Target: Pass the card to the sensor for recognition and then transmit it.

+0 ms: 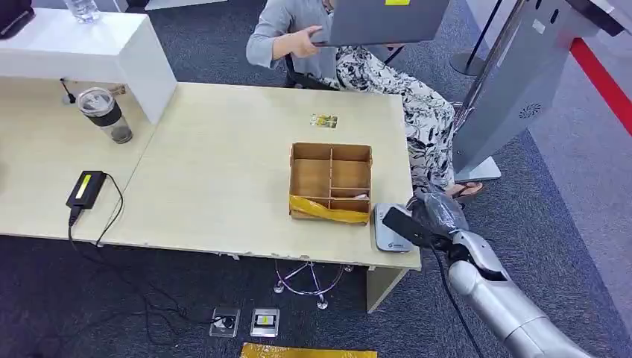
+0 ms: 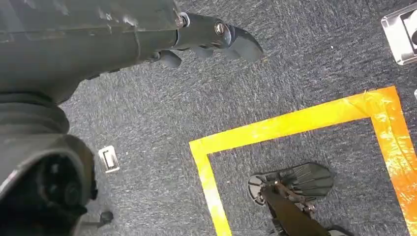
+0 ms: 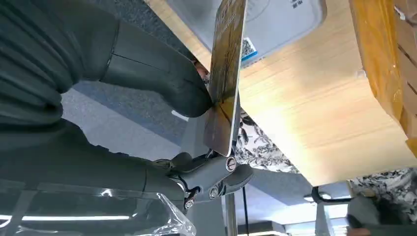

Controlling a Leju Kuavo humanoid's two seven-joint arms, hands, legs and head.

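Right hand (image 3: 196,142) pinching gold patterned card (image 3: 225,73)

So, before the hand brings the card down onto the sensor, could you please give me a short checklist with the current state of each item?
1. Card held: ok. The right hand pinches the card between thumb and fingers.
2. Card near the sensor: ok. In the head view the right hand holds it beside the far right corner of the grey sensor at the table corner.
3. Card flat to the sensor: not ok. The right wrist view shows it edge-on to the sensor face.
4. Path free: ok. The wooden box stands beside the sensor, apart from the card.
5. Left hand out of the way: ok, hanging over the carpet.
6. Sensor has read the card: cannot tell.
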